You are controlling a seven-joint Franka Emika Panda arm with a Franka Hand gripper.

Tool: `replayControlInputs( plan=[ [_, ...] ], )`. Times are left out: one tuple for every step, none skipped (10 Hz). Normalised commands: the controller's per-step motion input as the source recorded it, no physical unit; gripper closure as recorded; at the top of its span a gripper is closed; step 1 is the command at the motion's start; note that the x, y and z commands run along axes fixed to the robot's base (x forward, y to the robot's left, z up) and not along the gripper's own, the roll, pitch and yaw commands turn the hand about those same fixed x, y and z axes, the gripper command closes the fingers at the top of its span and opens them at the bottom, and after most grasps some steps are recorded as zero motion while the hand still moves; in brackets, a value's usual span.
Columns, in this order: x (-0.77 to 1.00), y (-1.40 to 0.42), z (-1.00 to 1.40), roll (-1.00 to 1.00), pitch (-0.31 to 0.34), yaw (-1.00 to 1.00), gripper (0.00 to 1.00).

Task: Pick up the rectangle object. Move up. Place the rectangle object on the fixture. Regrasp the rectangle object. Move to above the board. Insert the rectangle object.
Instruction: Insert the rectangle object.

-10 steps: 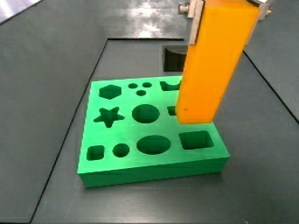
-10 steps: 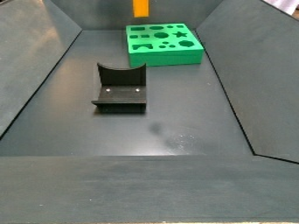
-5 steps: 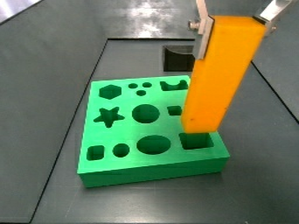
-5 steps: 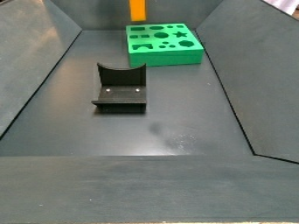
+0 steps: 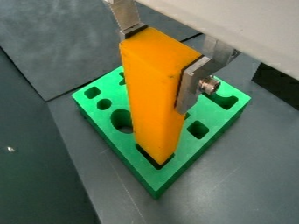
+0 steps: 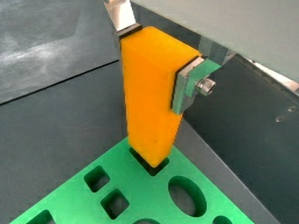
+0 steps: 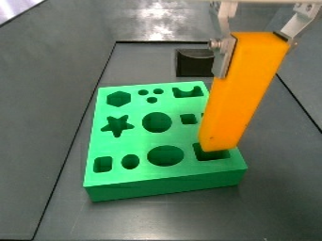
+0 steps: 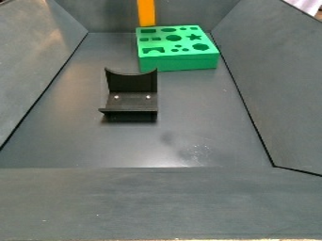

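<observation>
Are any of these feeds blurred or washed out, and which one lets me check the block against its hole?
Both wrist views are sharp: the rectangle object stands with its lower end at a rectangular hole in the board, the gripper clamped near its top. In a side view the fixture is clear, but the far-off block is cropped by the frame edge. No strong glare anywhere.

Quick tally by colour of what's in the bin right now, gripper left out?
Orange-yellow: 1, the rectangle object, held upright in the gripper, its lower end at a rectangular hole
Green: 1, the board
Dark grey-black: 1, the fixture, apart from the board
Total: 3
</observation>
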Motion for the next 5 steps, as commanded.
replayControlInputs(
  plan=[
    [0.15,0.00,0.00,0.00,0.024,0.00,1.00],
    [0.06,0.00,0.00,0.00,0.000,-0.02,1.00],
    [0.18,0.00,-0.07,0.10,0.010,-0.17,1.00],
    [0.15,0.00,-0.10,0.13,0.017,-0.18,1.00],
    [0.06,0.00,-0.10,0.12,0.021,-0.12,1.00]
  ],
)
